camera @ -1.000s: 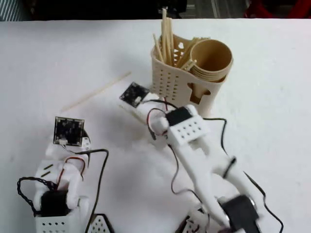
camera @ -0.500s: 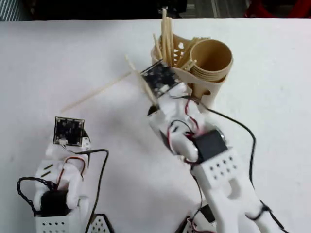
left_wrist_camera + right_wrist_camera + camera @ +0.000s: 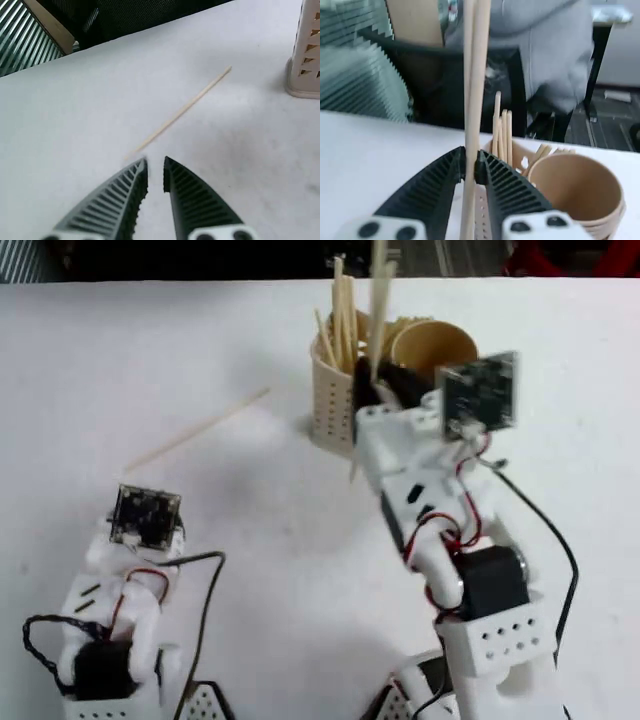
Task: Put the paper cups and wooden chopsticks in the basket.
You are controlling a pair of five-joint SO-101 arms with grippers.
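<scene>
Chopsticks (image 3: pixel 475 75) up in the air now, standing straight, pinched tight between the closed fingers (image 3: pixel 432 187) of the right gripper (image 3: pixel 471 155). Down low by the foot of the basket (image 3: pixel 335 410) a second ago; since then lifted high and swung across to the basket's rim. Hard to tell if right over the opening yet. Means almost done with these: just lower in and let go. Already inside the basket: a stack of paper cups (image 3: pixel 435 345) and a bunch of sticks (image 3: pixel 340 325). Still one lone stick (image 3: pixel 197 428) lying flat on the table (image 3: pixel 150 340), well apart from the basket. Close to it, the left gripper (image 3: pixel 154 167), fingers (image 3: pixel 120 200) a little apart, holding nothing. Probably the last thing left to pick up.
</scene>
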